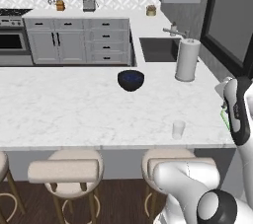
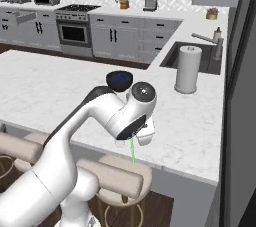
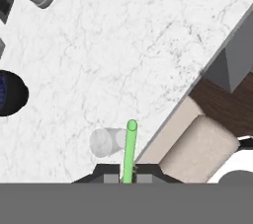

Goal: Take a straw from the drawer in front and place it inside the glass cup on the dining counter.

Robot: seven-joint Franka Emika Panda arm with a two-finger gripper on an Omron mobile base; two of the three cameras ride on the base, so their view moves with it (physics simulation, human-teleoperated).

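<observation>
My gripper is shut on the thin light-green straw, which points down from the fingers toward the dining counter. The small clear glass cup stands near the counter's front edge, just left of the straw's tip in the hand view. From the left base, the cup sits left of the hand, and the straw hangs near the counter's right end. In the right base view the straw drops below the gripper at the counter edge. The drawer is out of the hand view.
A dark blue bowl sits mid-counter and a white paper-towel roll stands at the back right beside the sink. Beige stools line the front edge. A dark tall panel rises at the right.
</observation>
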